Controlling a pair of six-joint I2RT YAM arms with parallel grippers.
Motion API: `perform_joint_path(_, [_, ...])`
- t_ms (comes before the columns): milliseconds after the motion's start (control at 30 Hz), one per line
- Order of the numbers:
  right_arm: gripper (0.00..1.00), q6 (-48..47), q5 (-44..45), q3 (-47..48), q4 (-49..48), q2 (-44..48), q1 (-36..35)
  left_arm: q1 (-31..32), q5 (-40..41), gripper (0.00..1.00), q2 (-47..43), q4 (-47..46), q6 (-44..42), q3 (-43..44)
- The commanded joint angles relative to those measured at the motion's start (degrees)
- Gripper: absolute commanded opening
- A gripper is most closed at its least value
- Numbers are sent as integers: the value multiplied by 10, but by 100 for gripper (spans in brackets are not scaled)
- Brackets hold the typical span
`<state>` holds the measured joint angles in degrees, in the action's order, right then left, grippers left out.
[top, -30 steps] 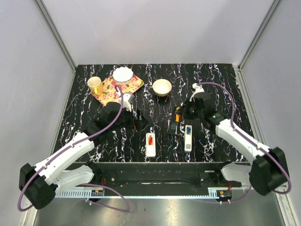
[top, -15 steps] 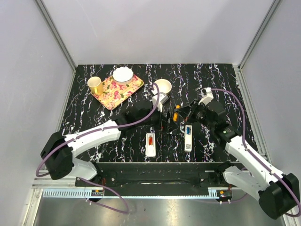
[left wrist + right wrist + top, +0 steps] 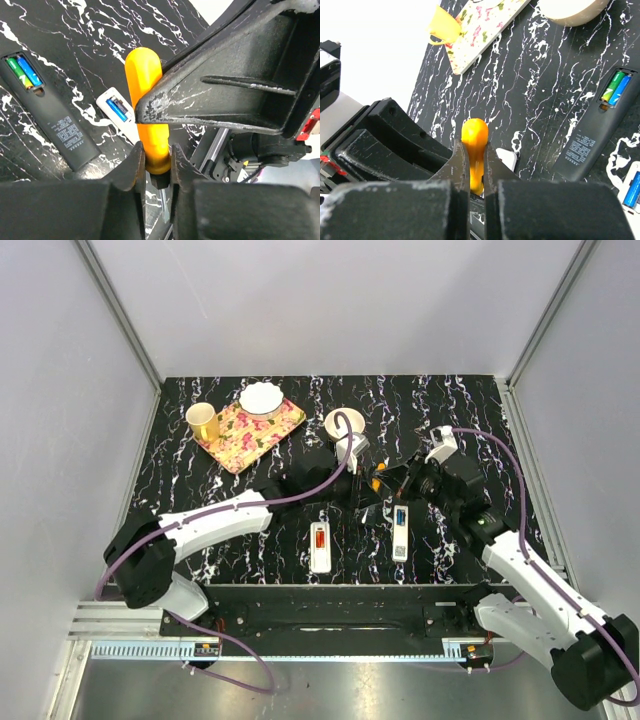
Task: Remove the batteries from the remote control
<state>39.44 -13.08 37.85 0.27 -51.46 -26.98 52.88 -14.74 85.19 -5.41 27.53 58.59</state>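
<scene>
Risk: double grip on orange-handled screwdriver point(image 3: 146, 95)
Left gripper point(image 3: 156, 162) and right gripper point(image 3: 475, 152) both pinch it; a mistimed pull may drop it; green and blue batteries point(image 3: 24, 72) sit in black plastic remote point(image 3: 65, 132), bay open

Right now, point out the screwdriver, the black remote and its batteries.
screwdriver point(image 3: 141, 75): left wrist view, orange handle.
black remote point(image 3: 62, 132): left wrist view, labelled back.
batteries point(image 3: 30, 70): left wrist view, blue cell.

Your left arm point(image 3: 205, 525) and right arm point(image 3: 525, 565) are the same build: white shells, chunky black joints, a purple cable point(image 3: 102, 580) looped along each. And the left gripper point(image 3: 156, 170) has matte black fingers point(image 3: 75, 210), right gripper point(image 3: 476, 170) the same, scuffed with white scratches and specks, honestly pretty beat up
</scene>
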Motion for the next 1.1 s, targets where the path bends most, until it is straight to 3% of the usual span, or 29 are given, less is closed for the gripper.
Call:
perform_joint_path(0, [0,-11,-6,42,23,11,-4,4,4,0,9,-25,-1,33])
perform_joint_path(33, [1,-17,-5,46,31,10,-4,3,12,0,7,-22,-4,32])
perform_joint_path(200, [56,-35,4,50,49,21,-3,3,85,0,-21,25,-8,24])
perform_joint_path(233, [58,-38,6,55,57,22,-2,1,104,0,-27,35,-12,24])
perform_joint_path(433, [100,-58,-25,69,61,21,10,-15,146,0,-72,97,0,13])
perform_joint_path(667, [100,-53,-154,67,3,0,50,-52,39,0,-143,93,13,-43])
perform_joint_path(767, [100,-14,-242,41,-115,-10,60,-58,-42,0,-170,57,10,-65])
perform_joint_path(900, [100,98,-368,4,-342,-54,60,-59,-145,0,-200,-1,10,-89])
perform_joint_path(1067, [95,164,-412,-4,-441,-110,59,-59,-186,0,-220,-50,25,-105])
